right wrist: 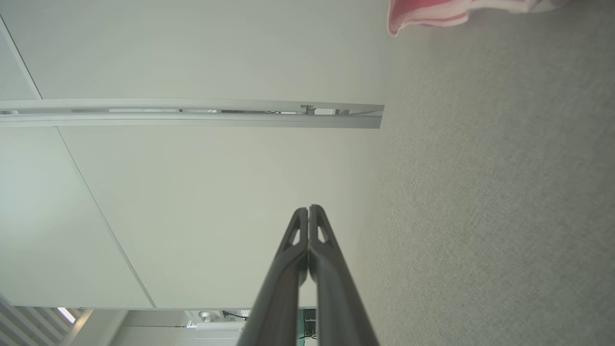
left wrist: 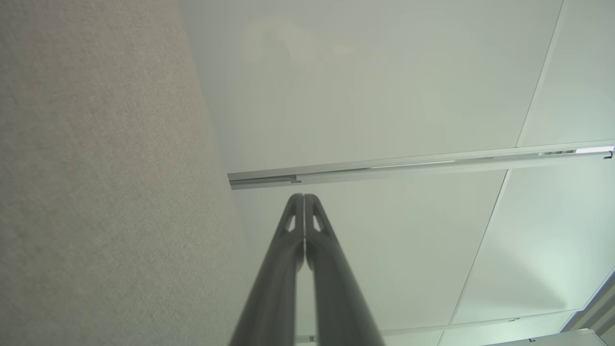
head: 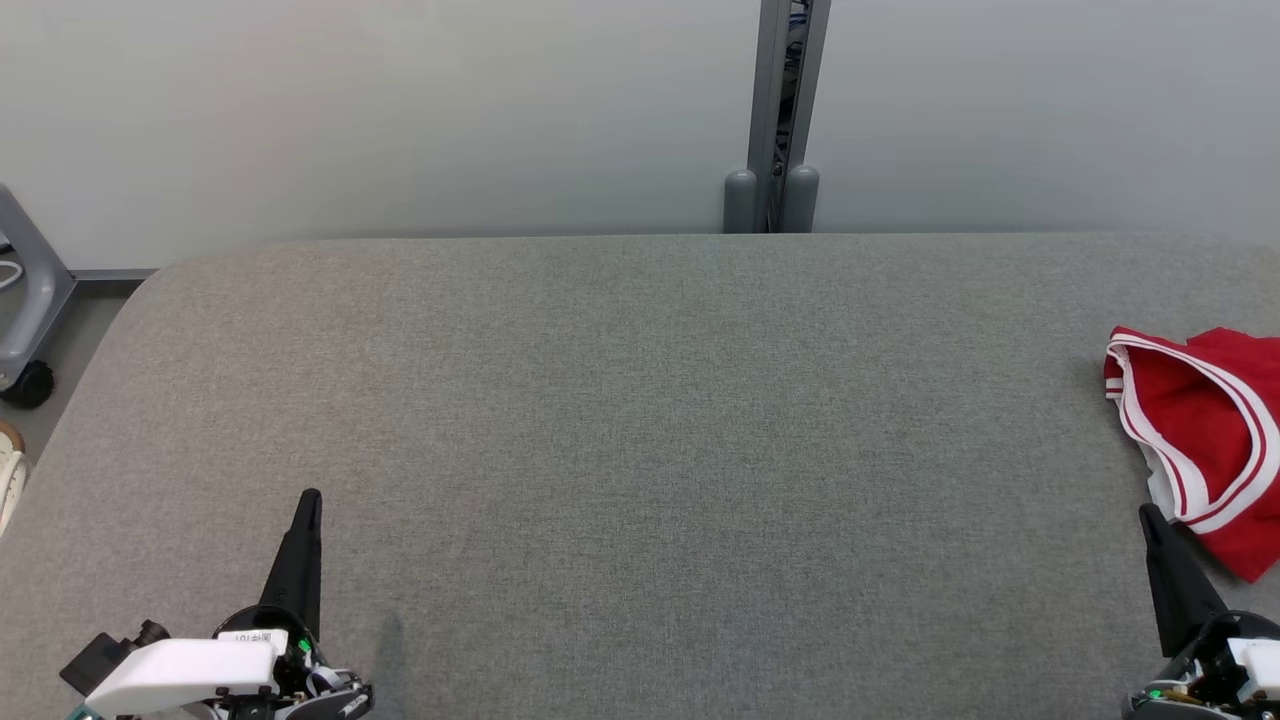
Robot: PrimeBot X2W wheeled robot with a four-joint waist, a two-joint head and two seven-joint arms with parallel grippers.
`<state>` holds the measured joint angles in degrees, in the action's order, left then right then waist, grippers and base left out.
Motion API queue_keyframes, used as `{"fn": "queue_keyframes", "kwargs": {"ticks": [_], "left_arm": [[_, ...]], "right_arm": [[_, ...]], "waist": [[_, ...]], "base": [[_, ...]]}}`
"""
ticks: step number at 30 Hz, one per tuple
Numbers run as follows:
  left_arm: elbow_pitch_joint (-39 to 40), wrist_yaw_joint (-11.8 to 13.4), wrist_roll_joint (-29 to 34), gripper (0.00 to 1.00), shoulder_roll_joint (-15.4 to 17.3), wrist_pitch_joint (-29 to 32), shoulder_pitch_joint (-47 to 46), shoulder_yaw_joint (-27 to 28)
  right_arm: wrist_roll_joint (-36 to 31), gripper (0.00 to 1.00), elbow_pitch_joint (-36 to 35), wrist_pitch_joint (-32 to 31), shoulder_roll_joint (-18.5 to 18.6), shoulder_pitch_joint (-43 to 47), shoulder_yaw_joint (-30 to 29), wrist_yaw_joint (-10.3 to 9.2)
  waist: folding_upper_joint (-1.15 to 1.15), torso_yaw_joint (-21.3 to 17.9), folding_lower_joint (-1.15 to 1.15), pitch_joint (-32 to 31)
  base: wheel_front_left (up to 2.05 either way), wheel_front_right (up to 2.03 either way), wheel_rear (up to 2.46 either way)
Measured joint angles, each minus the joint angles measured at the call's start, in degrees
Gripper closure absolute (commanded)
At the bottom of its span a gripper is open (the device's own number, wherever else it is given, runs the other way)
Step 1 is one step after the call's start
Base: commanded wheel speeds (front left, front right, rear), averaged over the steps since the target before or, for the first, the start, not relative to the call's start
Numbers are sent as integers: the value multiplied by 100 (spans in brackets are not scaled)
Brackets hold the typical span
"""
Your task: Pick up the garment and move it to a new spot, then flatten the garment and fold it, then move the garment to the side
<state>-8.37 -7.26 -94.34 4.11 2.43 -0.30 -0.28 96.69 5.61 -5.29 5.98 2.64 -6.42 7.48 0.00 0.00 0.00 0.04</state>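
Red garment (head: pixel 1215 440) — crumpled, far right

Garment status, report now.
Left pincer shut, empty. Right pincer shut, empty. Garment crumpled at right edge of table, ungrasped. Nothing in the way.

Grey cloth-covered table (head: pixel 640 400), pale wall (head: pixel 400 100) behind, metal post (head: pixel 768 100), wheeled grey frame (head: pixel 35 245) at far left.

L fingers (head: pixel 298 565) & R fingers (head: pixel 1172 575) pressed together, pointing fwd, arms low.
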Motion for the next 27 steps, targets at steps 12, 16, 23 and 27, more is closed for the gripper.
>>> {"fn": "queue_keyframes", "kwargs": {"ticks": [12,16,23,27], "left_arm": [[1,0,1,100,-5,8,0,13],[1,0,1,100,-8,9,0,16],[1,0,3,100,-13,15,-1,24],[1,0,4,100,-16,32,-1,29]], "right_arm": [[-9,100,0,-24,-12,0,-24,0],[-11,100,0,-26,-18,0,-32,0],[-34,100,0,-44,-27,0,-44,0],[-35,100,1,-51,-36,0,-51,0]], "waist": [[0,0,0,0],[0,0,0,0],[0,0,0,0],[0,0,0,0]], "base": [[0,0,0],[0,0,0],[0,0,0],[0,0,0]]}}
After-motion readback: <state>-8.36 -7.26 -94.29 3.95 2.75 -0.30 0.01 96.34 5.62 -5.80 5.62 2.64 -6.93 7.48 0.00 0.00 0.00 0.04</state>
